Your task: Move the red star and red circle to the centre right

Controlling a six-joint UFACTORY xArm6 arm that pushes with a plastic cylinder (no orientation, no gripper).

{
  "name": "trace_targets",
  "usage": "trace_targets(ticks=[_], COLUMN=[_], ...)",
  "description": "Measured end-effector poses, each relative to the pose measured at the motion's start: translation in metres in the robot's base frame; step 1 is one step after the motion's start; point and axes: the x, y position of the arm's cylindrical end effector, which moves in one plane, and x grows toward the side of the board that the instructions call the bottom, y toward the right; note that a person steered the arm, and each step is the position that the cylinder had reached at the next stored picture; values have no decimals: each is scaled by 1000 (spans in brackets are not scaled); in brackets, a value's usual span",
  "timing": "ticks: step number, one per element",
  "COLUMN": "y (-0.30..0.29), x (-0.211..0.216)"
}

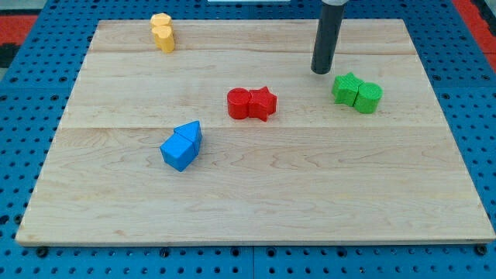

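Note:
The red circle (239,103) and the red star (263,102) sit touching each other near the middle of the wooden board (256,201), circle on the view's left. My tip (321,71) stands on the board above and to the right of the red star, apart from it. The tip is just left of and a little above the green star (346,88), which touches the green circle (369,97).
A blue triangle (189,132) and a blue cube (177,153) touch each other left of centre. Two yellow blocks (163,32) sit together near the board's top left. Blue pegboard surrounds the board.

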Motion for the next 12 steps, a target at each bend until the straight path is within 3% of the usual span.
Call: trace_targets(ticks=[3, 5, 7, 8, 10, 11, 12], y=[0, -2, 71, 32, -149, -207, -227], x=[1, -38, -47, -69, -52, 23, 46])
